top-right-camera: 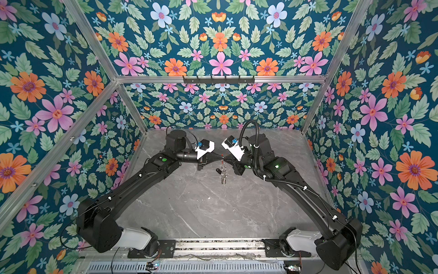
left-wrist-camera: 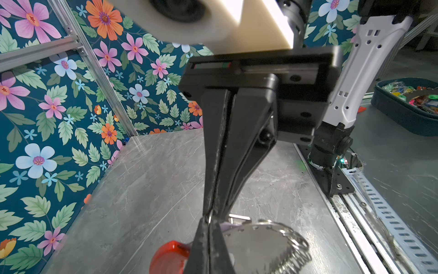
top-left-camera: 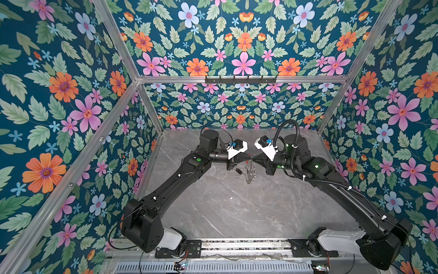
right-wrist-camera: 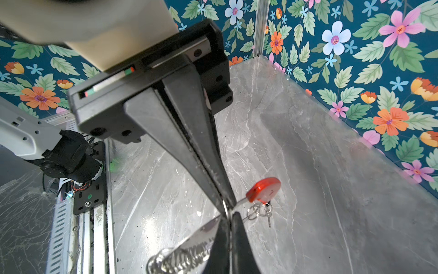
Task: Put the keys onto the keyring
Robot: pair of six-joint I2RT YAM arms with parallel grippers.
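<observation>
Both arms meet tip to tip mid-frame in both top views, above the grey marble table (top-left-camera: 225,213).

R gripper (top-left-camera: 255,158) has its jaws pressed flat together on the keyring (top-left-camera: 249,174), which hangs just below the meeting point. L gripper (top-left-camera: 248,158) has its jaws fully together too, tips touching the R tips at the same thin wire. Can't tell whether L pinches the hoop wire or a tag's tiny ring.

In the L wrist view, the L fingers (left-wrist-camera: 201,246) rise from bottom centre and the R gripper (left-wrist-camera: 209,213) comes down from above. The hoop's red piece (left-wrist-camera: 169,257) sits lower left of them and the bunch of small silver rings (left-wrist-camera: 284,244) lower right. The lilac tag (left-wrist-camera: 228,226) peeks out just beside the L fingers, mostly hidden.

In the R wrist view, the red piece shows right of centre, w/ a few small rings dangling under it.

The black tag (top-left-camera: 239,171) is just left of the hoop in both top views. Can't tell if it hangs from the hoop or lies on the table.

Container: a dark blue tray (left-wrist-camera: 400,116) at the right edge of the L wrist view, outside the cell. It's full of mixed bright plastic bits (left-wrist-camera: 422,99) in yellow, green, pink and blue, too blurred to name.
</observation>
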